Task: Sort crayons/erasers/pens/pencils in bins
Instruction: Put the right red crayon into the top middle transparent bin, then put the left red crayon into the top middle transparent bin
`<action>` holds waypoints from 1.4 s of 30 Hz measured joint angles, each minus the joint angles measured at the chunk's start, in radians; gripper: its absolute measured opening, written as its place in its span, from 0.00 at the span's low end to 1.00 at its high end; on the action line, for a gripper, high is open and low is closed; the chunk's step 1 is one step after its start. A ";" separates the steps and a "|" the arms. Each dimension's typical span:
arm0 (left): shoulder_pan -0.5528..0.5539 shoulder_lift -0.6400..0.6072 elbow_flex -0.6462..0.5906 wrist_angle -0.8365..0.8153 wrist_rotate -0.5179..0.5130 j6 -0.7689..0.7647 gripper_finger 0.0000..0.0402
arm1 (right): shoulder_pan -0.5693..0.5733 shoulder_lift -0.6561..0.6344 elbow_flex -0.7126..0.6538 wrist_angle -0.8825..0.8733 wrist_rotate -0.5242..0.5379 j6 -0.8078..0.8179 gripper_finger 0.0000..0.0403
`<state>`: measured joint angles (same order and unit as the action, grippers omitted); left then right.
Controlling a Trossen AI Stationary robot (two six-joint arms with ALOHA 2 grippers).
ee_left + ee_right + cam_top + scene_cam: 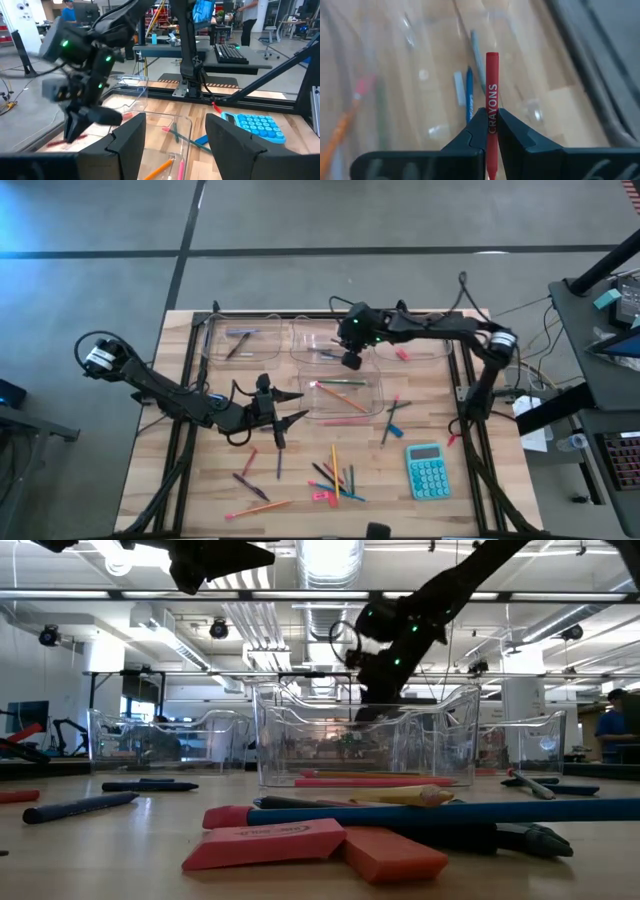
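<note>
My right gripper (492, 125) is shut on a red crayon (492, 80) printed CRAYONS. It hangs above the near part of the far middle bin (322, 343), where blue pieces (469, 97) lie. My left gripper (276, 420) stands open and level over the table, left of the near middle bin (372, 402), which holds pencils (340, 392). Nothing is between the left fingers (125, 142). The far left bin (240, 340) holds dark pens. Pencils, pens and crayons (335, 480) lie loose near the table's front, and pink erasers (265, 843) lie close to the low camera. My right gripper pinches the red crayon between its two fingers at the printed part of its wrapper (492, 107). The crayon lies along the fingers and sticks out past their tips. The fingers slant downward. The crayon is lifted clear, above the bin.
A teal calculator (428, 470) lies at the near right. The far right bin (418, 343) holds a pink piece. Dark frame rails (470, 450) run along the table's sides. People and desks show in the room beyond the table.
</note>
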<state>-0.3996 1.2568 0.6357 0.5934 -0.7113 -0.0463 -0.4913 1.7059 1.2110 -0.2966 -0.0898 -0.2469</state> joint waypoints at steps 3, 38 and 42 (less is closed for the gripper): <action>0.000 0.000 -0.001 0.000 0.000 0.000 0.48 | -0.011 0.057 0.048 -0.035 0.000 0.007 0.06; 0.000 -0.016 0.167 -0.910 0.269 -0.503 0.48 | 0.685 -0.805 -0.498 0.150 0.198 0.378 0.24; -0.001 -0.016 0.172 -0.909 0.309 -0.578 0.48 | 0.848 -0.890 -0.660 0.342 0.320 0.368 0.25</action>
<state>-0.4004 1.2407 0.8082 -0.3159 -0.4025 -0.6248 0.3567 0.8162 0.5509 0.0458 0.2298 0.1207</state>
